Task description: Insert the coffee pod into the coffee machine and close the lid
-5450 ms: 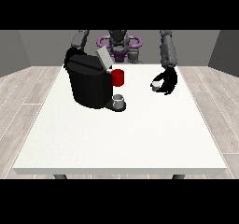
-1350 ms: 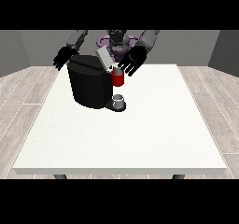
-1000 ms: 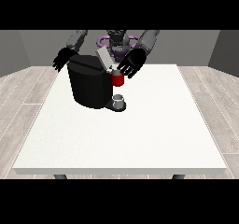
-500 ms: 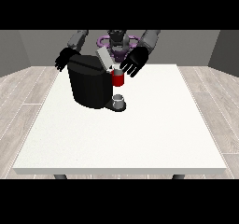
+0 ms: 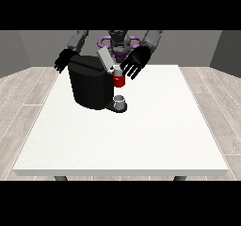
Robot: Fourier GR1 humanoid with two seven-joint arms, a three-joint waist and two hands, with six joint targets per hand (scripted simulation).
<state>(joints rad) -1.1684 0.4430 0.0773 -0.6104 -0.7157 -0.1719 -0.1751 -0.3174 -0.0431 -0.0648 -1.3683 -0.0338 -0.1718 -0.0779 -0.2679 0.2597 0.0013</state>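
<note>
Front view: nearest to the camera is the wide bare part of the white table (image 5: 141,140), well in front of both hands. Farther back stands the black coffee machine (image 5: 92,83), toward the view's left half of the table. At its base, on the drip plate, sits a small grey cup (image 5: 120,101), below and slightly left of the fingers of the hand at the view's right. Above the cup is the red part of the machine's head (image 5: 119,81), just under those fingers. The light grey lid (image 5: 105,60) is tilted up – it is not closed – and it stands just left of the same hand.

The hand at the view's right (image 5: 135,62) hovers beside the machine's top, its fingers (image 5: 129,72) spread and straight, pointing down toward the red part, holding nothing that I can see. The coffee pod itself I cannot make out; a small pale spot sits at the machine's head near these fingertips, but I cannot tell what it is.

The hand at the view's left (image 5: 63,60) is behind the machine's far left edge – its fingers hang relaxed and grasp nothing.
</note>
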